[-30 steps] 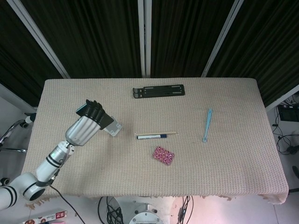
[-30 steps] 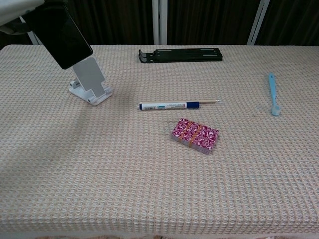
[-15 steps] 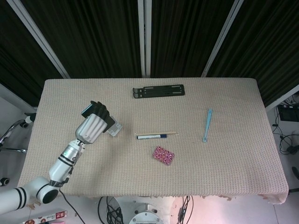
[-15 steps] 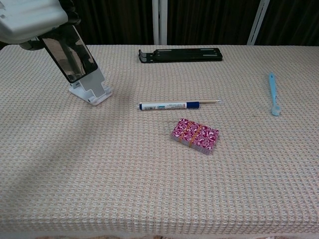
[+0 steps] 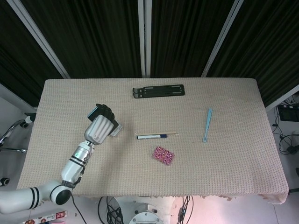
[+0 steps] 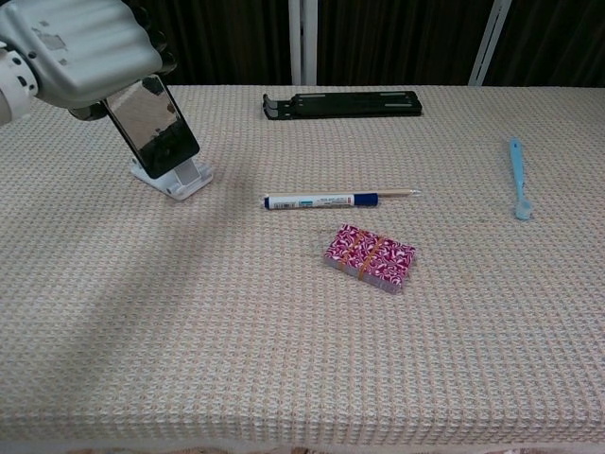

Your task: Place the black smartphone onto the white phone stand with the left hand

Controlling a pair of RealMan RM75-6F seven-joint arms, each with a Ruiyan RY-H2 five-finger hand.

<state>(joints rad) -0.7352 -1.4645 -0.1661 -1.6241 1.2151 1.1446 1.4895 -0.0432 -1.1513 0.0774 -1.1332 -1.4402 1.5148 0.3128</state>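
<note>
My left hand [image 6: 83, 47] grips the black smartphone [image 6: 153, 127] from its top end, holding it tilted with the screen facing the chest camera. The phone's lower end is at or just above the white phone stand [image 6: 180, 179]; I cannot tell whether it rests in the lip. From the head view the left hand [image 5: 101, 127] covers most of the phone, and only a corner of the white stand [image 5: 116, 130] shows beside it. The right hand appears in neither view.
A blue and white pen [image 6: 321, 200] lies right of the stand. A pink patterned packet [image 6: 370, 257] sits nearer the front. A black folded stand [image 6: 341, 103] lies at the back, and a light blue toothbrush [image 6: 518, 177] at the right.
The left hand has carried the phone rightward and down, from up and left of the stand to right against it. Nothing else moved.
</note>
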